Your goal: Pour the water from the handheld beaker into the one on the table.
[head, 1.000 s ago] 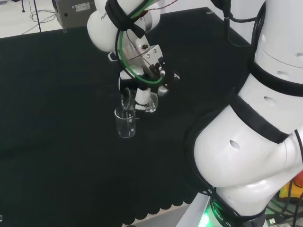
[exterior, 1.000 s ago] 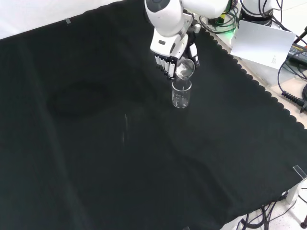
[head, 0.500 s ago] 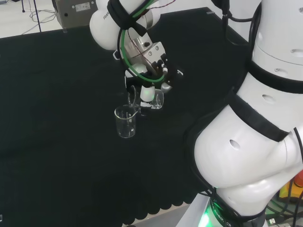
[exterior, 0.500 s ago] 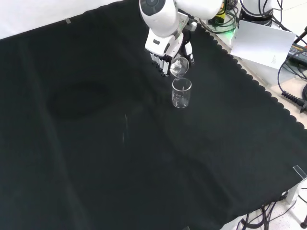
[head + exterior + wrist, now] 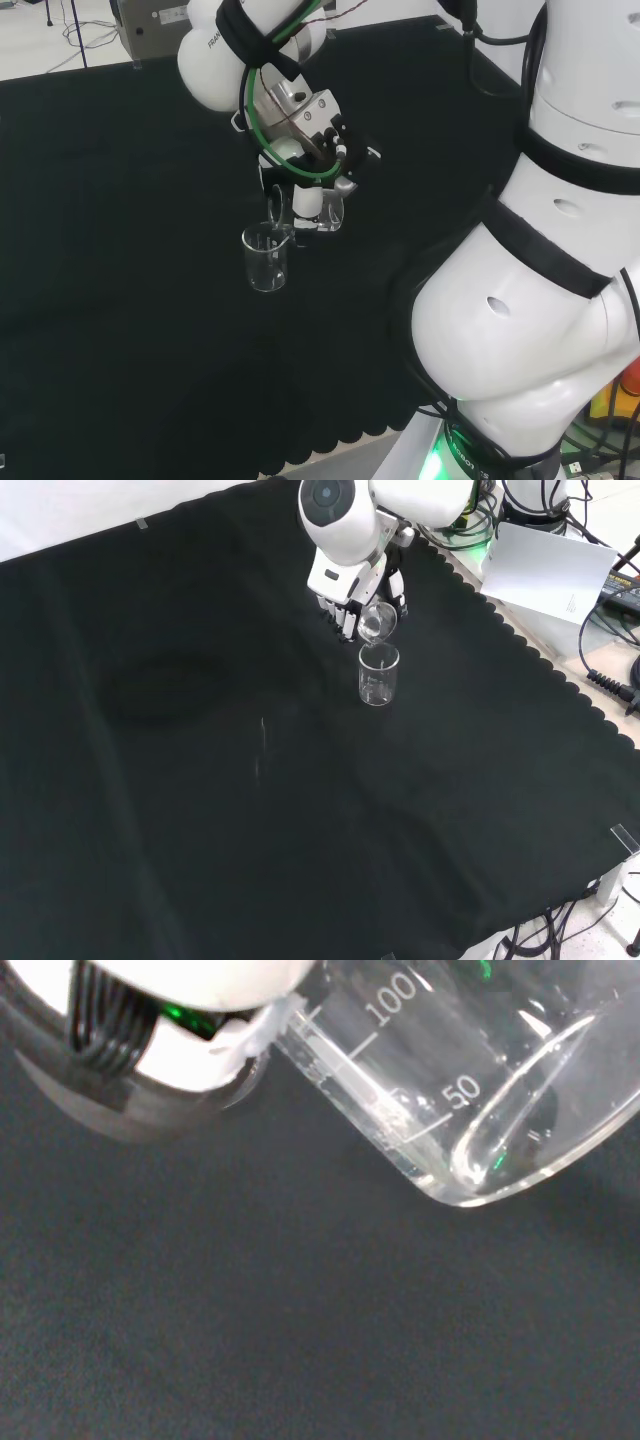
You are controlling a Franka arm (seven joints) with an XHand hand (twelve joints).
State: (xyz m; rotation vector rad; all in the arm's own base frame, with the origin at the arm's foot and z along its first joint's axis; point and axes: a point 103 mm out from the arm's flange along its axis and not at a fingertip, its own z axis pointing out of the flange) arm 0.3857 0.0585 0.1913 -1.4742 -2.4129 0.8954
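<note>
The hand (image 5: 345, 590) grasped the tilted handheld beaker (image 5: 377, 624), its mouth just above the upright table beaker (image 5: 378, 675) on the black cloth (image 5: 200, 780).

This is a robotics lab. A bench draped in black cloth (image 5: 200, 780) carries graduated clear glass beakers (image 5: 378, 675), and a white robot arm (image 5: 540, 300) fills the right of the head view. Loose cables (image 5: 600, 680) and a white panel (image 5: 545, 570) crowd the front view's upper right, and a grey equipment box (image 5: 150, 25) sits at the head view's top left.
</note>
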